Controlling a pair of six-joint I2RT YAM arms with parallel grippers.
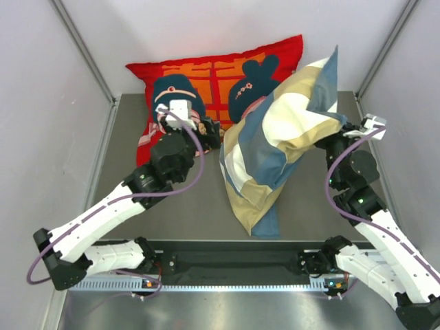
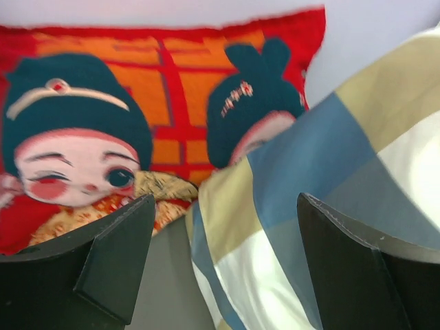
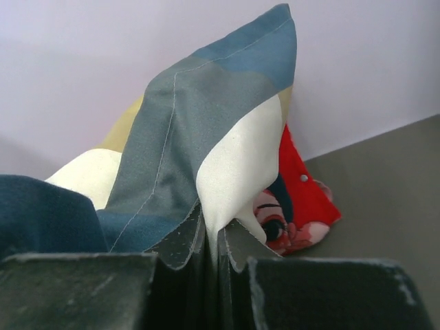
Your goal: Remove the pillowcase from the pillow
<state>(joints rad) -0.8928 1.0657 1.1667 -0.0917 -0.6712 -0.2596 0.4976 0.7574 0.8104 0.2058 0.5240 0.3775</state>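
Fabric of the soft blue, tan and cream checked pillowcase (image 1: 278, 148) is being held up before the red cartoon cushion (image 1: 206, 72), pinched in the right gripper (image 3: 213, 237); the left gripper (image 2: 225, 206), gaping beside it, holds nothing.

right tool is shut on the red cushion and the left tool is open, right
Not quite: the right tool is shut on the pillowcase, not the red cushion, as the right wrist view shows. The left tool is open.
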